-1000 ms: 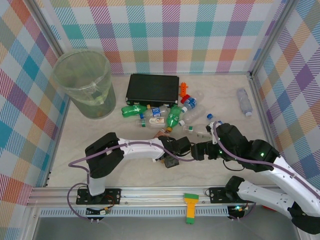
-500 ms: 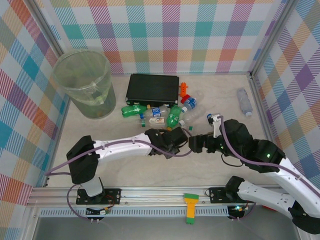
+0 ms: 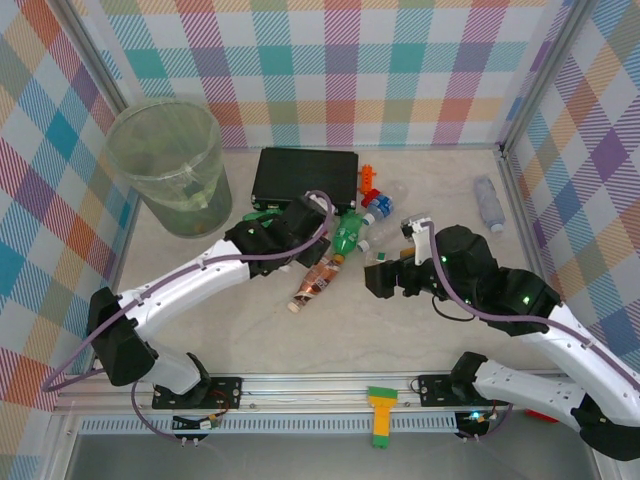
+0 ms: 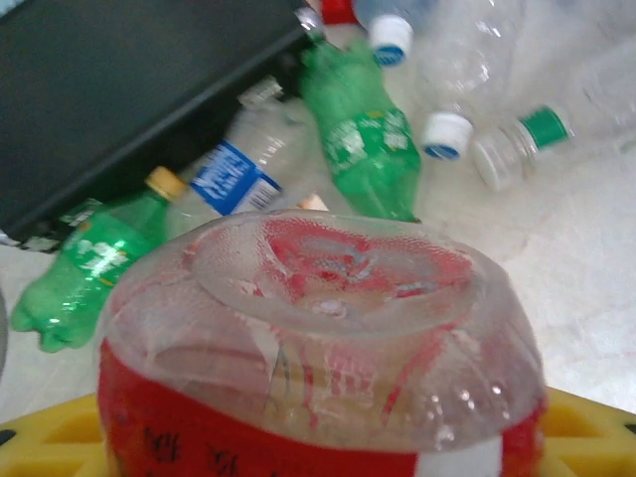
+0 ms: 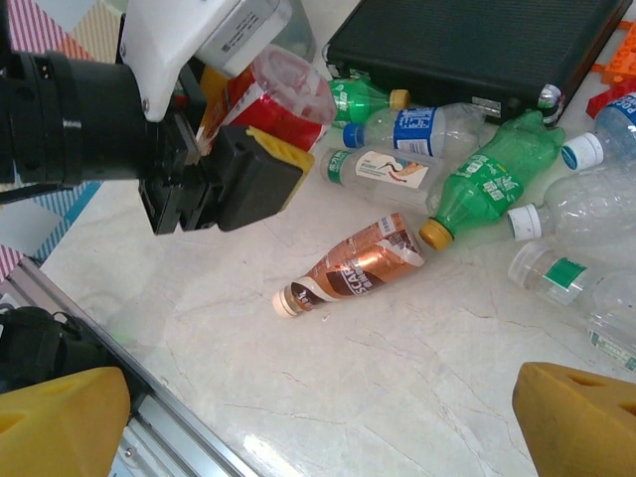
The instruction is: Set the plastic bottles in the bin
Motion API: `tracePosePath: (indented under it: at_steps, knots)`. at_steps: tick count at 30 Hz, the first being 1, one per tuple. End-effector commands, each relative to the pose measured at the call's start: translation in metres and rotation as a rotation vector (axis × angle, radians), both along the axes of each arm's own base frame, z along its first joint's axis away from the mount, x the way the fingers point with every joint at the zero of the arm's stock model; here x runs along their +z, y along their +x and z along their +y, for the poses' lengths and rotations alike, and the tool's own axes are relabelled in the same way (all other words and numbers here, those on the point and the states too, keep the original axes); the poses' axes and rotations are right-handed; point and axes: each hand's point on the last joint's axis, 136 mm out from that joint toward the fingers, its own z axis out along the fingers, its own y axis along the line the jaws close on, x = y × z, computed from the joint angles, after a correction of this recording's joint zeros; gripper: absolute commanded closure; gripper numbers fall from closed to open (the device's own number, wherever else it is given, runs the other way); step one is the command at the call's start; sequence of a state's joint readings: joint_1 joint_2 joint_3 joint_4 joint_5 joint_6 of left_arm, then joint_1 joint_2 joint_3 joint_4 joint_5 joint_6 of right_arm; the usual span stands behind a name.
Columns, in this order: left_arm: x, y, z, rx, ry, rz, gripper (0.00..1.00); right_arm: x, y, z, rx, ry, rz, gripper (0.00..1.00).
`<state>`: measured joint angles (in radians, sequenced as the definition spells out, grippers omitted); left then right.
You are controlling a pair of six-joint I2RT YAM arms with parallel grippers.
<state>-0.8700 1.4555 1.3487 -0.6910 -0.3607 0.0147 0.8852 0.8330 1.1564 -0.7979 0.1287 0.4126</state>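
Here, bare table (image 3: 250, 335) beside brown bottle (image 3: 315, 283)

The pale marbled bench (image 3: 250, 330) carries the bin (image 3: 190, 200) standing at ten o'clock. A flat black case (image 3: 305, 175) lies at twelve, with orange toy pieces (image 3: 369, 177) just beside its right end. A heap of plastic bottles (image 3: 347, 232) lies along the case's near edge. At six o'clock of the heap a brown-labelled bottle (image 3: 316, 283) lies on its side. A clear bottle (image 3: 489, 204) lies alone at two o'clock.
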Motion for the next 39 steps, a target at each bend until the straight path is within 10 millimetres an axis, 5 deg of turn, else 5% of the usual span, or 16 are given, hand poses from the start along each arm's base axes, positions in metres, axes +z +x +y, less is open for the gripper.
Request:
tracePosePath:
  at_steps: [1,20,27,32,39]
  knots:
    - [0.009,0.003,0.012,0.036,-0.011,0.004,0.39,0.029,-0.001,0.007,0.044,0.06,-0.075,0.01]
    - [0.161,0.108,0.152,0.426,-0.315,-0.294,0.41,0.054,0.012,0.039,0.11,0.106,-0.103,0.01]
    - [0.21,0.13,0.21,0.575,-0.359,-0.438,0.42,0.063,0.02,0.052,0.124,0.124,-0.126,0.01]
    - [0.233,0.141,0.246,0.687,-0.388,-0.543,0.43,0.062,0.024,0.058,0.129,0.126,-0.137,0.01]
    - [0.24,0.163,0.301,0.91,-0.374,-0.663,0.43,0.063,0.027,0.066,0.152,0.128,-0.153,0.01]
